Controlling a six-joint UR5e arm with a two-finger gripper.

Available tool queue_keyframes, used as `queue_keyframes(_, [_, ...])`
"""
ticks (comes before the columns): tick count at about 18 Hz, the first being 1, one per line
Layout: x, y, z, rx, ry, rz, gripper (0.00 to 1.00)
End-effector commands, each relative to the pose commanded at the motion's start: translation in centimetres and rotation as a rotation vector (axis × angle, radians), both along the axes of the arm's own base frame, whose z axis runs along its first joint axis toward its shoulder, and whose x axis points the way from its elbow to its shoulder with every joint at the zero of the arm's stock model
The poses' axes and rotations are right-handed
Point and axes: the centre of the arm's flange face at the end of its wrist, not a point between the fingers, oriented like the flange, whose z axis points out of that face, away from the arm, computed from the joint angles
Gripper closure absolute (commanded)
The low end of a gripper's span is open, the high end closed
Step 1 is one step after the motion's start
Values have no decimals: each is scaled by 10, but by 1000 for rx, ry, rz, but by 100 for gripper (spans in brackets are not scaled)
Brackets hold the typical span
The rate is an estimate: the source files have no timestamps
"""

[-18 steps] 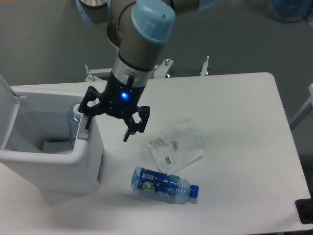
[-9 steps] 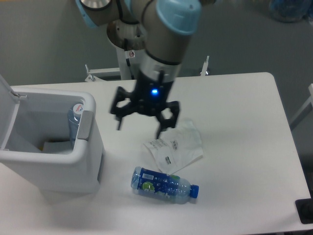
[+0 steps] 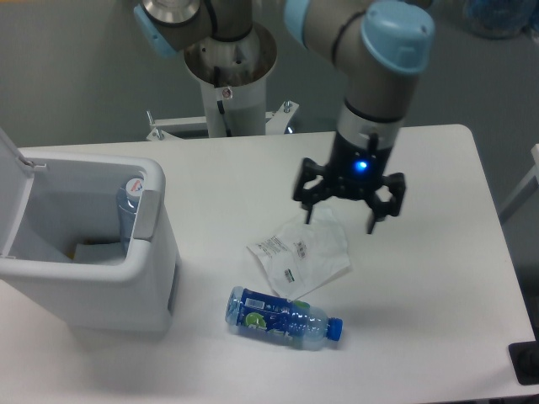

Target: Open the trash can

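The gripper [image 3: 340, 216] hangs above the table [image 3: 438, 278] with its 2 fingers spread wide and nothing between them, its work apparently done; directly below its left finger lies a crumpled clear wrapper [image 3: 301, 251], and nearer the front edge a plastic bottle [image 3: 284, 317] on its side, both probably waiting to be binned; well apart at the left stands the trash can [image 3: 93, 286], lid [image 3: 10, 189] swung up, interior exposed.

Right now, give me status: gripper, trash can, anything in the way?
Gripper open, empty, above the plastic bag. Trash can lid up, bin open. Bottle lying on the table.
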Motion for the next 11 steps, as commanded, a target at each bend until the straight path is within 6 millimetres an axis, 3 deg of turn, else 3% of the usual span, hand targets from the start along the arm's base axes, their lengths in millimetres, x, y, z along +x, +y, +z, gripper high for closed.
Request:
queue_keyframes(4, [-28,-9,-22,0,29,-15,0])
queue_keyframes(8, [-31,-17,-33,-83,72,-210,0])
queue_keyframes(11, [-30,-18,-39,-91,71,-220,0])
